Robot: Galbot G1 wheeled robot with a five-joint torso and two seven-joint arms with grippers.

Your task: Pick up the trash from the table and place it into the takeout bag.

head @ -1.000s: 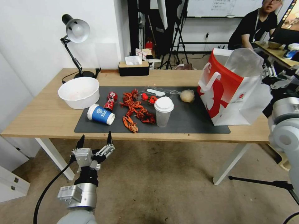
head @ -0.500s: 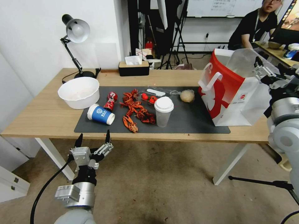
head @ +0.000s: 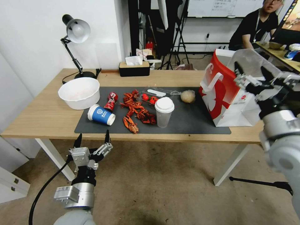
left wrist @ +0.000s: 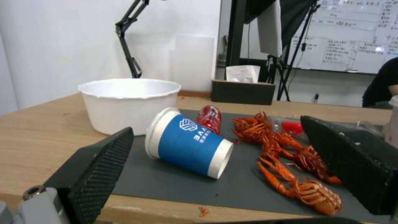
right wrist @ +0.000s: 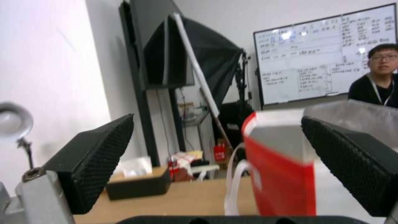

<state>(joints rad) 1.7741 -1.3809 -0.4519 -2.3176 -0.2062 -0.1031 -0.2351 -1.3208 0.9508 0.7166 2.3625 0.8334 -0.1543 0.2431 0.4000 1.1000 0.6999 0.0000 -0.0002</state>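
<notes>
On the table's [head: 47, 118] dark mat lies the trash: a blue paper cup [head: 101, 115] on its side, a crushed red can [head: 111, 101], red crayfish shells [head: 137, 112], an upright clear cup with a white lid [head: 164, 112] and a beige paper ball [head: 187, 96]. The red and white takeout bag [head: 222, 90] stands open at the mat's right end. My right gripper [head: 250, 69] hangs open at the bag's near right side, level with its top, holding nothing. My left gripper [head: 91, 139] is open in front of the table's front edge, above the height of its top, facing the blue cup [left wrist: 188, 146].
A white bowl [head: 79, 92] sits left of the mat, with a desk lamp [head: 76, 31] behind it. A black tissue box [head: 134, 68] stands at the back edge. A clear wrapper with red bits [head: 153, 95] lies behind the lidded cup. Tripods stand behind the table.
My right gripper has moved left along the bag's near side, toward the table's middle. The left gripper has risen slightly. The trash has not moved.
</notes>
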